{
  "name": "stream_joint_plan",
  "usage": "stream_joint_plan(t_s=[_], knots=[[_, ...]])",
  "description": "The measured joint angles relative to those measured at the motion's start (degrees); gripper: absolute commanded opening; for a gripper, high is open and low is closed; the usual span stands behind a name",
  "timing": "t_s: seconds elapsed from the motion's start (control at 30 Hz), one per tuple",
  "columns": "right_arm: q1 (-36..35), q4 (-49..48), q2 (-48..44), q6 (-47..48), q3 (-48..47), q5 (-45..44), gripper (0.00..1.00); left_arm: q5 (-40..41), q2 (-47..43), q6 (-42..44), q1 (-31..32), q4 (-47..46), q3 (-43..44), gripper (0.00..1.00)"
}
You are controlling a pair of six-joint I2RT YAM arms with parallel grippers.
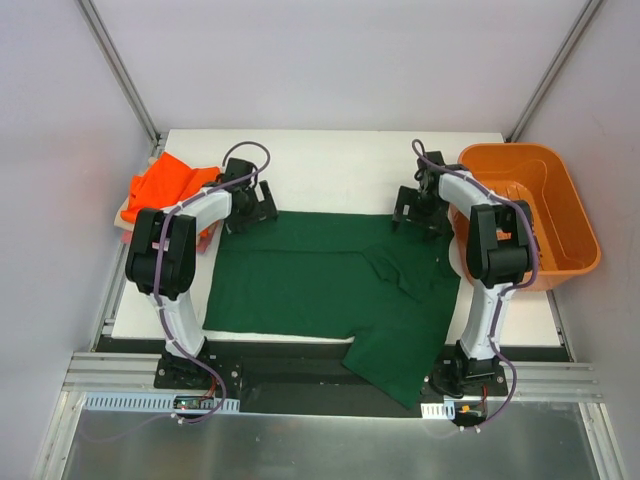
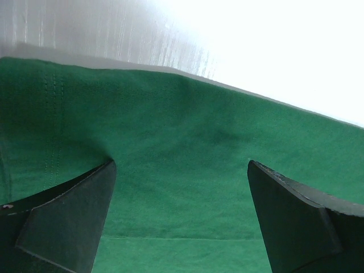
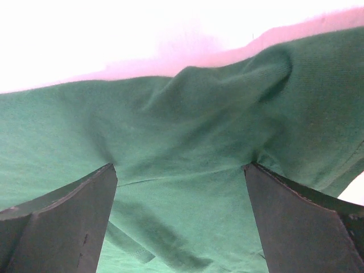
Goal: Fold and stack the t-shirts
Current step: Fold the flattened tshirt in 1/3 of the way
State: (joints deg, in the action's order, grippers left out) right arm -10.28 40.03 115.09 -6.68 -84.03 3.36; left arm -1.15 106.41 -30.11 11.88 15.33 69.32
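One green t-shirt [image 1: 310,280], one orange t-shirt [image 1: 168,185], one basket [image 1: 562,190] (orange too).

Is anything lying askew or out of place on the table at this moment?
Yes. The green t-shirt lies crooked: its near right part hangs over the table's front edge beside the right arm's base, and a crumpled fold sits toward its right side.

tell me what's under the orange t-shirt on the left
A pale cream cloth edge pokes out below the orange t-shirt. The rest underneath is covered, so what else lies there can't be seen.
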Motion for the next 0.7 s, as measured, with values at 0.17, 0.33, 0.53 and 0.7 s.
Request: stream_joint_plan(t_s=[0.17,0.33,0.53,0.7], knots=[[1.0,2.1,5.1,1.4,-8.0,0.3,0.96,0.4,2.6,-0.5,0.0,0.9,3.7,0.99],[2.2,4.6,11.4,4.3,-18.4,0.3,0.96,1.2,5.7,-0.6,0.0,1.5,7.9,0.99],[2.6,7.2,14.8,10.7,-27.8,-0.3,0.96,1.4,7.9,-0.5,0.0,3.4,13.7,0.99],[0.2,4.9,7.5,15.5,-22.0,-2.8,0.96,1.4,5.6,-0.4,0.4,3.4,15.1,0.99]])
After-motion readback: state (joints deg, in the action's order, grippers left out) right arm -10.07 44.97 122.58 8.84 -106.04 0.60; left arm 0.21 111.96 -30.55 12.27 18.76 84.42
